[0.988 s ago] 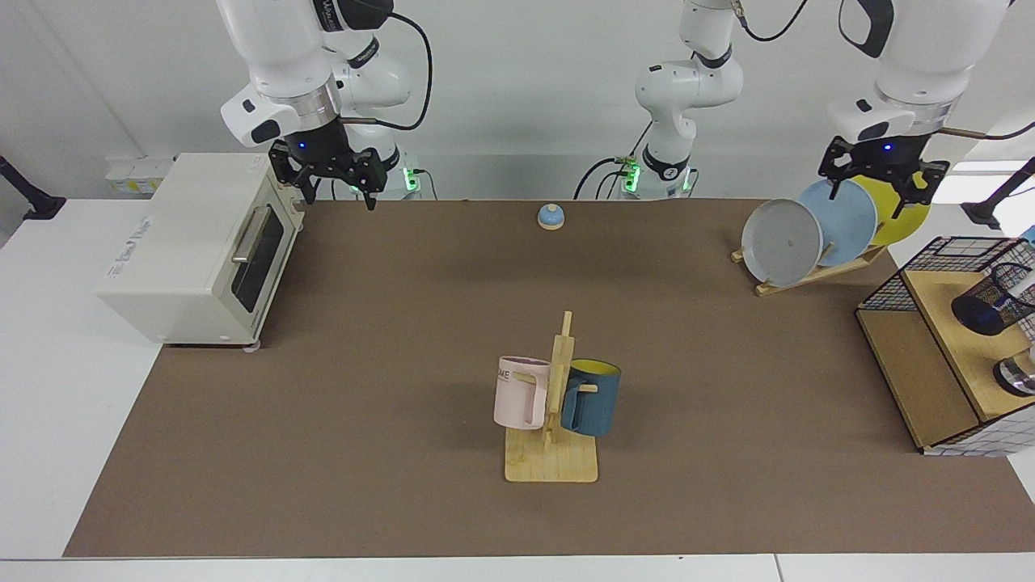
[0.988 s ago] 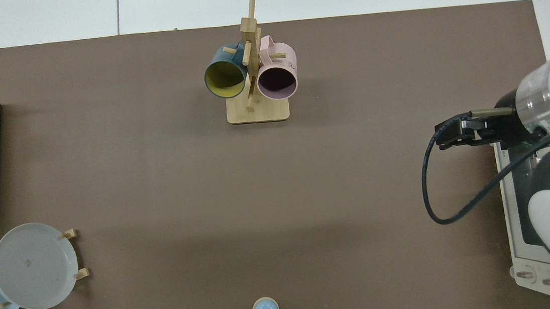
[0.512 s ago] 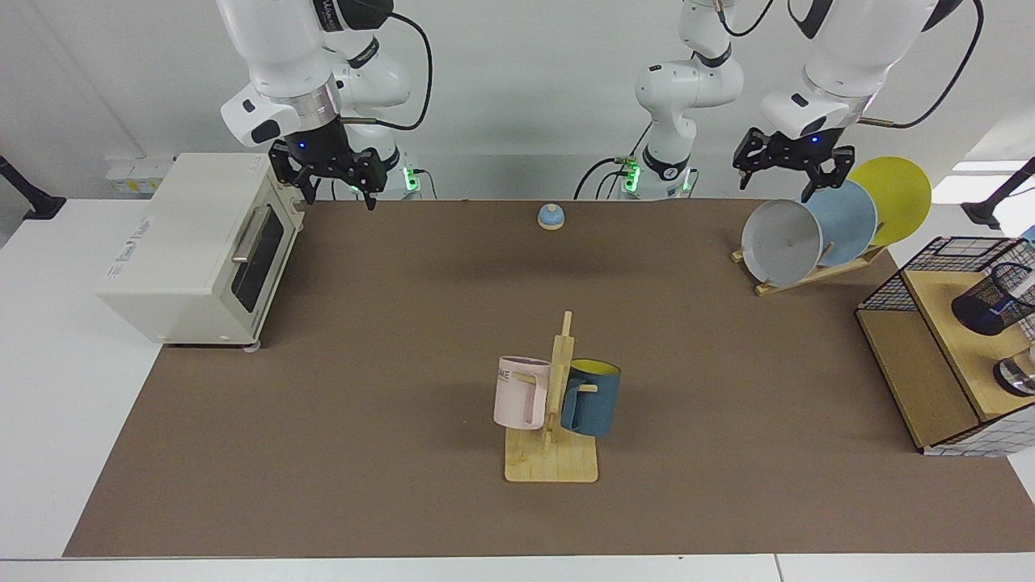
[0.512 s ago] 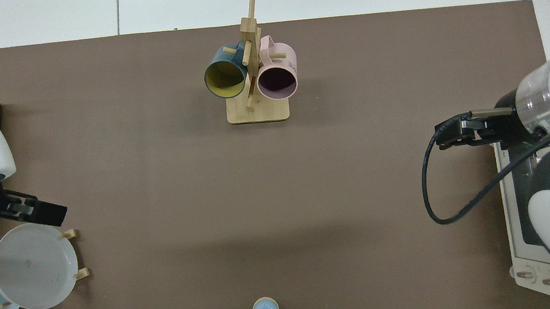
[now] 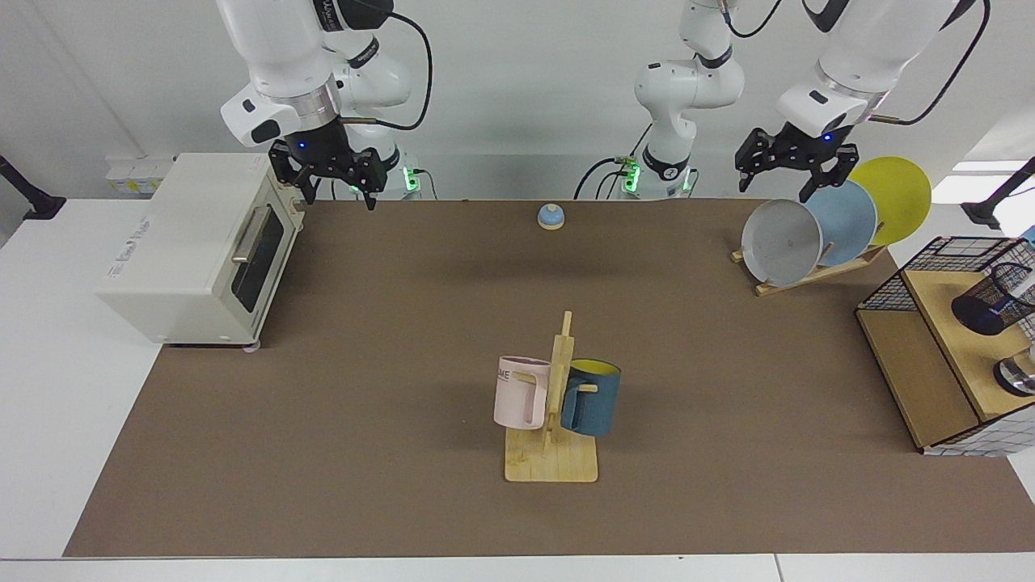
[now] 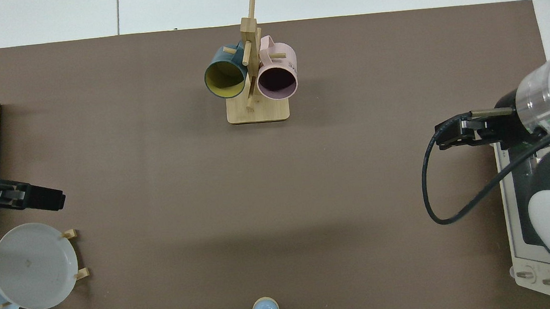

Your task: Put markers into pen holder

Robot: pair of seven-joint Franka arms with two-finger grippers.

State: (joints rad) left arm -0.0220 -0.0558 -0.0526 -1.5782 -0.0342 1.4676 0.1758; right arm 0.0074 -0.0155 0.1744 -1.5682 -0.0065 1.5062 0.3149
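Pen holder sits well apart from the empty left claw.

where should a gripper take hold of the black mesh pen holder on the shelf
Grip the pen holder across its upper rim, coming from above. It appears to stand open-mouthed on the wooden shelf, with the wire basket behind it, so the top looks freest. The left gripper hangs above the plates.

Even, bright overhead light fills both views. Shadows are soft and short: a diffuse one lies on the brown worktop beside the mug rack, another under the toaster oven. White glare washes out the background beyond the worktop's far right corner in the facing view. Focus is crisp throughout.
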